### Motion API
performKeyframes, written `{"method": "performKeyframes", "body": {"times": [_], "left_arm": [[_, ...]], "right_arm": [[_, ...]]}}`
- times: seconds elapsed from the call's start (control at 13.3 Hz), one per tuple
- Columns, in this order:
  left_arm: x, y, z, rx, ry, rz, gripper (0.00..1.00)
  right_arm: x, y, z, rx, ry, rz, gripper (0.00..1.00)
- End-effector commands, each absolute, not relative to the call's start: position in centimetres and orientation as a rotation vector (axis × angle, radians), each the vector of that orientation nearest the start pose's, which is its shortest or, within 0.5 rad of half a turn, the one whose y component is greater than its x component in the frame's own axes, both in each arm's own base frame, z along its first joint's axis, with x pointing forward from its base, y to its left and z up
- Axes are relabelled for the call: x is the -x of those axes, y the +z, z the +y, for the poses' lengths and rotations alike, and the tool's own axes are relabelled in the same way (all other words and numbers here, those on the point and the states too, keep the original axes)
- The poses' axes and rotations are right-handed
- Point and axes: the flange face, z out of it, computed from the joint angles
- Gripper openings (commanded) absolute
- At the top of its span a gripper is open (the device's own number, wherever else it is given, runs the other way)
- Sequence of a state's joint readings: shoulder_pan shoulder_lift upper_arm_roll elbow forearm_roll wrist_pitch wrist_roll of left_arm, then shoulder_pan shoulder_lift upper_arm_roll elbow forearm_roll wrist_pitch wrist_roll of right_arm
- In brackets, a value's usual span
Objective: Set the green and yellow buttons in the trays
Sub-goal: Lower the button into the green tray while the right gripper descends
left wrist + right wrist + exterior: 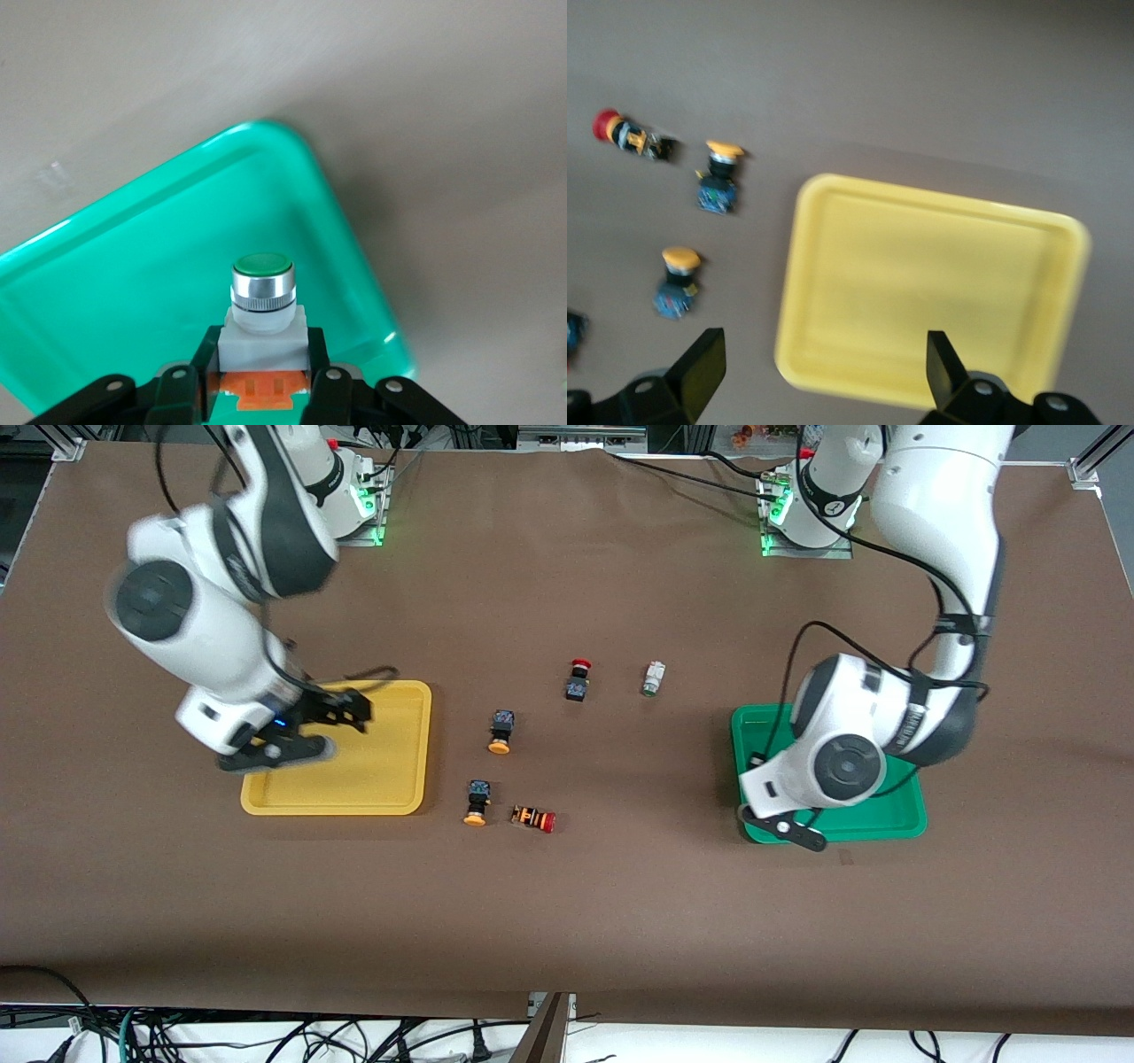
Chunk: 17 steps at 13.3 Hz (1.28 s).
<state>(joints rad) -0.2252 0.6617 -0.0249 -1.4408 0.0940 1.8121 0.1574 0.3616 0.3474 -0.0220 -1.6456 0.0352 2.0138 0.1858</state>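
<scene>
My left gripper (263, 372) is shut on a white-bodied button with a green tip and an orange part (262, 305), holding it over the green tray (133, 266). In the front view that tray (895, 815) is partly hidden by the left wrist. My right gripper (328, 731) is open and empty over the yellow tray (381, 779), which takes up the right part of the right wrist view (921, 266). Two black-bodied buttons with yellow caps (500, 731) (477, 802) lie on the table beside the yellow tray. A second white button with a green tip (654, 678) lies mid-table.
A black-bodied switch with a red cap (578, 680) lies beside the white button. An orange-striped switch with a red cap (533, 818) lies beside the nearer yellow-capped button. Brown cloth covers the table.
</scene>
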Motion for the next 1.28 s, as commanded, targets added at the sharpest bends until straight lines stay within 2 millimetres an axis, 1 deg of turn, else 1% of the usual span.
{"method": "performKeyframes", "body": {"times": [0.0, 0.08, 0.15, 0.23, 0.3, 0.38, 0.45, 0.53, 0.6, 0.68, 0.75, 0.83, 0.9, 0.98, 1.05, 1.13, 1.2], "left_arm": [[-66.0, 23.0, -14.9, 2.905, 0.569, 0.765, 0.39], [-65.9, 22.4, -14.8, 2.904, 0.578, 0.764, 0.47], [-65.8, 22.2, -14.9, 2.906, 0.583, 0.756, 0.93], [-65.8, 22.4, -15.0, 2.907, 0.582, 0.751, 1.0], [-65.9, 22.9, -15.4, 2.915, 0.574, 0.756, 1.0], [-65.7, 24.6, -16.3, 2.922, 0.556, 0.77, 1.0], [-65.1, 26.8, -18.1, 2.937, 0.56, 0.798, 1.0], [-64.2, 28.5, -20.7, 2.969, 0.569, 0.825, 1.0], [-63.1, 29.5, -22.7, 3.004, 0.595, 0.773, 1.0], [-61.7, 30.1, -25.3, 3.024, 0.625, 0.734, 1.0], [-60.2, 28.7, -27.1, 3.029, 0.679, 0.719, 1.0], [-58.5, 27.3, -28.8, 3.079, 0.761, 0.65, 1.0], [-57.1, 25.6, -29.4, 3.089, 0.771, 0.561, 1.0], [-55.4, 24.7, -30.2, 3.087, 0.763, 0.566, 1.0], [-53.9, 24.0, -31.4, 3.082, 0.768, 0.575, 1.0], [-52.3, 22.9, -32.4, 3.061, 0.787, 0.572, 1.0], [-50.8, 21.8, -33.1, 3.047, 0.785, 0.559, 1.0]], "right_arm": [[-64.3, 34.7, 28.1, 3.065, -0.062, -0.069, 1.0], [-65.0, 32.3, 30.3, 3.061, -0.076, -0.019, 1.0], [-65.7, 29.8, 31.8, 3.06, -0.081, 0.024, 1.0], [-66.1, 27.5, 32.9, 3.053, -0.101, 0.054, 1.0], [-65.9, 25.4, 33.9, 3.043, -0.126, 0.077, 1.0], [-65.7, 24.0, 34.8, 3.029, -0.16, 0.077, 1.0], [-65.5, 22.5, 35.0, 3.026, -0.17, 0.076, 1.0], [-65.3, 21.1, 35.0, 3.03, -0.158, 0.09, 1.0], [-64.9, 20.3, 35.5, 3.029, -0.156, 0.095, 1.0], [-64.6, 19.3, 35.8, 3.033, -0.145, 0.091, 0.99], [-64.3, 18.6, 35.6, 3.034, -0.144, 0.092, 0.94], [-64.1, 18.0, 35.4, 3.037, -0.141, 0.094, 0.86], [-63.8, 17.6, 35.3, 3.044, -0.125, 0.092, 0.73], [-63.8, 17.7, 35.3, 3.046, -0.122, 0.078, 0.59], [-63.8, 17.9, 35.2, 3.048, -0.118, 0.071, 0.45], [-63.7, 18.1, 34.9, 3.06, -0.088, 0.069, 0.34], [-63.8, 18.9, 34.8, 3.064, -0.073, 0.065, 0.26]]}}
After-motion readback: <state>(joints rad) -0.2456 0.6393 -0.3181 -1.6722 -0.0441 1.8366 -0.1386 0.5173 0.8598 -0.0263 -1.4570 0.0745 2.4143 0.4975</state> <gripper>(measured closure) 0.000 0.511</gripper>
